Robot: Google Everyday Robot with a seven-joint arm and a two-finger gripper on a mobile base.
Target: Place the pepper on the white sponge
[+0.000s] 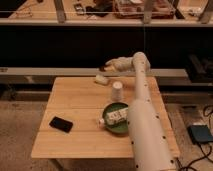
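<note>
Your gripper (106,66) hangs just above the white sponge (101,79), at the table's (75,100) far edge. Its fingers are pinched closed on the pepper (102,68), a small dark shape at the tip. The white cup (117,90) stands near the sponge.
</note>
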